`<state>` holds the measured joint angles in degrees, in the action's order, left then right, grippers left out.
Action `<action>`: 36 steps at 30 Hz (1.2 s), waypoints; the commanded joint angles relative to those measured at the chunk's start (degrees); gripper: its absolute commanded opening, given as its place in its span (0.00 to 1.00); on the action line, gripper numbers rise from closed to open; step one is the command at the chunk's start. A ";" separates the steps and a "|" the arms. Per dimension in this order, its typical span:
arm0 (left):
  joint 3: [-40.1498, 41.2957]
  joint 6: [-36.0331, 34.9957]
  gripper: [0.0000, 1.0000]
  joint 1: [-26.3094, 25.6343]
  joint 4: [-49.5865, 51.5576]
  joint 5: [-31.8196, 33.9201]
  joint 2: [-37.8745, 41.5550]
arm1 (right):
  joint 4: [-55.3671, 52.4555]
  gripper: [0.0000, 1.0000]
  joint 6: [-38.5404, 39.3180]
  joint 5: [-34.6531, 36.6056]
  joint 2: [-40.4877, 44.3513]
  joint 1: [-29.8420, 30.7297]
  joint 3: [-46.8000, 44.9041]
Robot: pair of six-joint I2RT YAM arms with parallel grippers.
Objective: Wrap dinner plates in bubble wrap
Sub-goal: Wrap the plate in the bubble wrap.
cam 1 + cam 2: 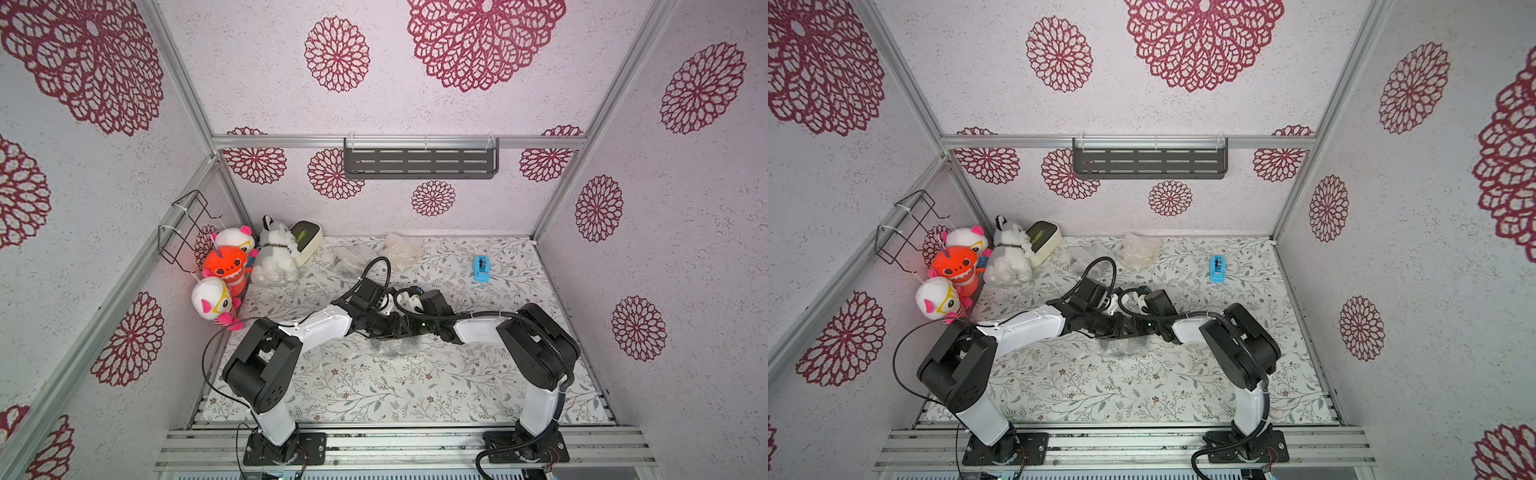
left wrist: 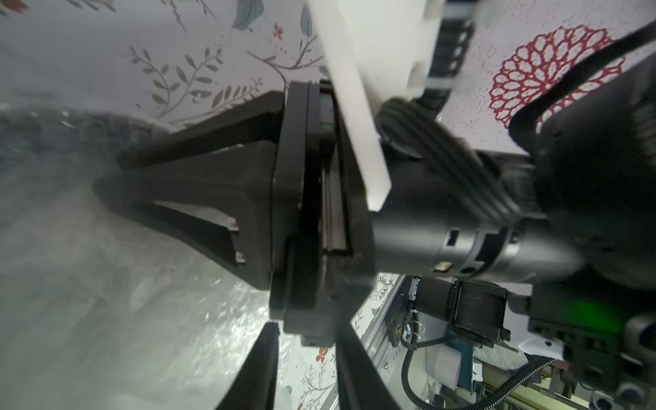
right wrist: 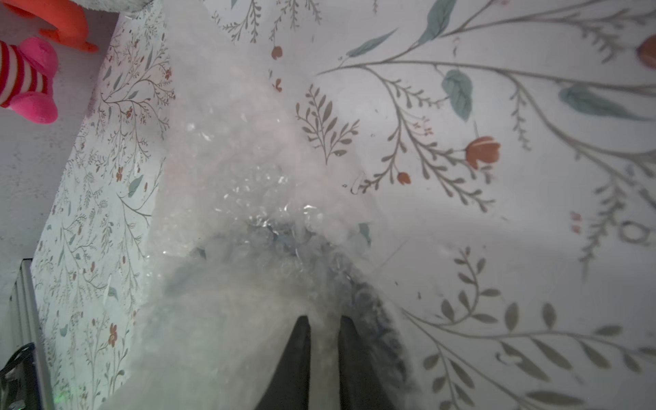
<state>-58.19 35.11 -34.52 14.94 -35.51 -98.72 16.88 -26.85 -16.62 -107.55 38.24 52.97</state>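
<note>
Over floral-print surface [image 1: 415, 395], seemingly midway through a wrap: folding clear crinkly bubble wrap [image 3: 230, 213] across pale round plate [image 1: 392, 350], lying at mid-surface beneath both wrists. Pinching a fold of wrap with right claw [image 3: 324, 319], fingers clamping together on it; holding left claw [image 2: 307, 340] slightly apart, gripping nothing visible. Probably needing next a pull of the loose flap over the uncovered rim. Apparently lying flat; being round, showing no long axis or heading.
</note>
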 commanded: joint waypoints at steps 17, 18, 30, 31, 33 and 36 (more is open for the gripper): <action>18.08 5.25 0.41 7.08 -14.29 0.34 5.84 | -8.63 0.16 -1.35 1.91 0.35 0.87 -2.65; 18.48 6.04 0.45 7.10 -16.44 -0.24 6.91 | -8.50 0.16 -1.34 1.94 0.40 0.95 -2.73; 20.38 2.27 0.22 6.75 -9.60 3.95 3.41 | -8.24 0.14 -0.76 1.43 0.65 1.13 -2.39; 21.56 2.19 0.22 7.39 -9.03 4.26 5.10 | -8.06 0.14 -0.68 1.42 0.88 1.14 -2.56; 23.61 2.61 0.24 9.44 -7.91 5.08 9.72 | -8.06 0.14 -0.45 1.46 1.06 1.30 -2.54; 25.85 3.47 0.51 14.41 -7.26 5.18 19.63 | -8.41 0.14 0.04 1.93 1.24 1.57 -2.09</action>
<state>-34.41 38.63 -23.86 2.61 -32.84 -85.62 16.34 -27.11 -15.66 -106.63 39.55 52.49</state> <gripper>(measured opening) 0.480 0.143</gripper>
